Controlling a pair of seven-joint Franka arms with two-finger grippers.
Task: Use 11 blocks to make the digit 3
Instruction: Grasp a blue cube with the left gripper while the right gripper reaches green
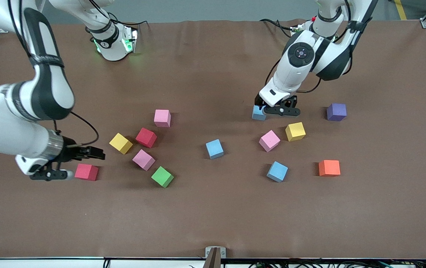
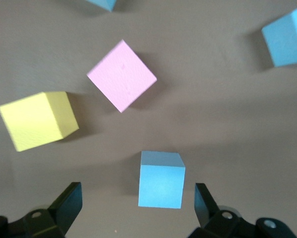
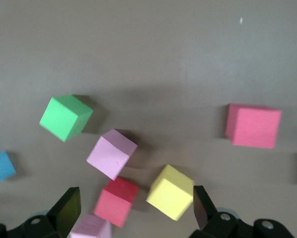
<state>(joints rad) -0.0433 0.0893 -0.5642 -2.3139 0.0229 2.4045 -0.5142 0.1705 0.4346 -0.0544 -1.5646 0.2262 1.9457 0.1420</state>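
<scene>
Starting toward the right arm's end of the table from the centre light blue block: right gripper hanging over the cloth just beside the rose-red block, jaws spread wide, nothing in them. Hard to judge its height from these angles, probably clear of the surface, and moving rather than waiting. Next along, closer to the centre block, a loose cluster: yellow block, red block, first pink block, second pink block, green block. All apart, so no digit 3 begun anywhere.

Past the centre block toward the left arm's end: left gripper well above the table, jaws fully apart, the farther light blue block beneath the fingers but not pinched yet. Looks like the pick in hand. To do it well: shift a touch to centre the cube, given the slight offset toward one finger, square the wrist to its side faces, then go down, squeeze gently and lift straight up. Third pink block and second yellow block near but apart, so probably no snagging.

Plenty of bare table nearer the camera than the centre block, good building room, edges well off. Purple cube farther toward the left arm's end: leave alone.
</scene>
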